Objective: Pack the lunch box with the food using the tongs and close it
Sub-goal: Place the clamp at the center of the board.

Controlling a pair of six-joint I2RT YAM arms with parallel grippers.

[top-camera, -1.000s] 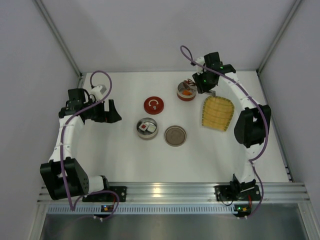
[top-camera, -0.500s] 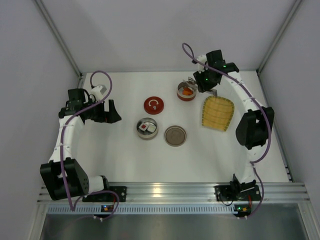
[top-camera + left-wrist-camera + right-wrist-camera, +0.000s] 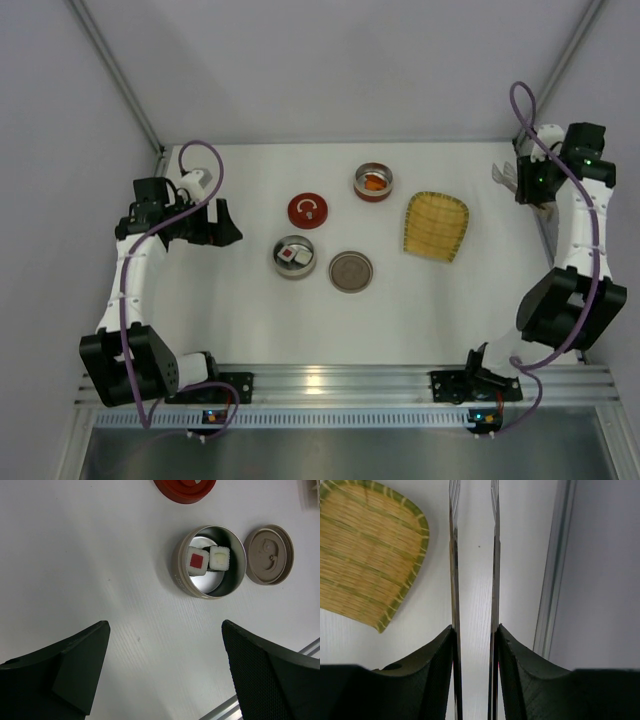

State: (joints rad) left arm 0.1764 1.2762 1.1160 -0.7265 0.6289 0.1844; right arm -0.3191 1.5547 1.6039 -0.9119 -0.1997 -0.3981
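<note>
My right gripper is shut on the silver tongs at the table's far right edge. Their two arms run parallel away from the fingers, and nothing shows between them. One open lunch box tin at the back holds an orange piece of food. A second open tin holds a white piece with a red centre and a pale one. My left gripper hangs open and empty, left of that tin.
A red lid and a tan lid lie by the near tin. The yellow woven mat sits left of the tongs. A metal rail and the side wall run close on their right.
The right arm has swung from over the far tin out to the table's right edge, carrying the tongs. The left arm has not moved.
</note>
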